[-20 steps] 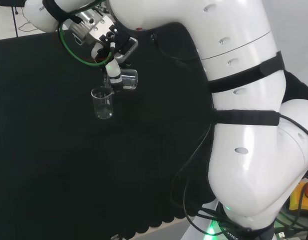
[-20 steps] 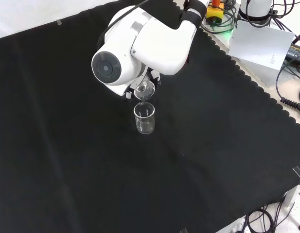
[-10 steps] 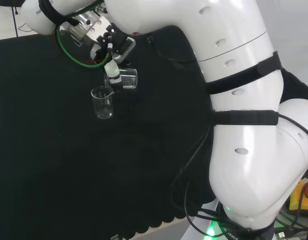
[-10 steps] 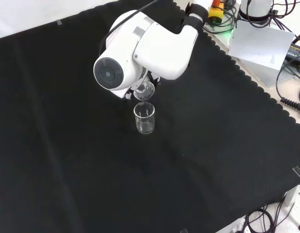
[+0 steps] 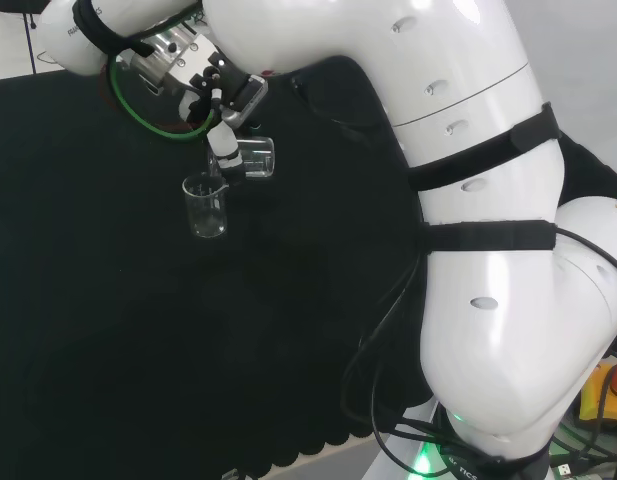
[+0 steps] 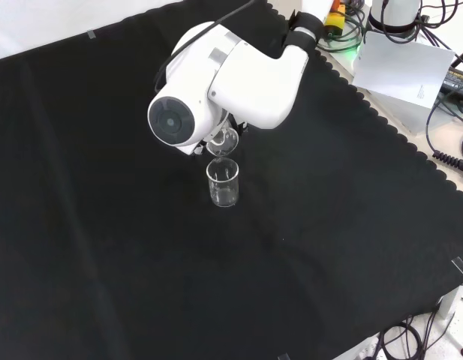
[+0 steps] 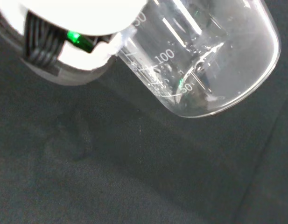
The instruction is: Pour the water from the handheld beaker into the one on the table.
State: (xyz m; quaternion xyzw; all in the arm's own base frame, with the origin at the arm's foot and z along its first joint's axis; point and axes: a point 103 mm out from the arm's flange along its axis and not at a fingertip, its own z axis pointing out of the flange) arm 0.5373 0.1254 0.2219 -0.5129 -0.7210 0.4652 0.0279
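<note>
You are looking at the pouring step of the task, well under way. The hand is gripping the handheld beaker, fingers curled round its wall, and is holding it tipped nearly on its side. Take the table beaker as your landmark: it is standing upright on the black cloth, and the handheld beaker is hanging just above and to the right of its rim in the head view, mouth turned toward it. In the front view the table beaker is sitting just below the arm's big white link, with the handheld beaker peeking out directly above its rim. In the wrist view a little water is pooling near the bottom of the handheld beaker, so some is probably left to pour.

The next move is likely calling for more tilt while the lip is staying over the table beaker's opening, so the remaining water is not spilling onto the cloth.

Compared with a second ago, the wrist has been rolling slightly; the table beaker has not been moving.
</note>
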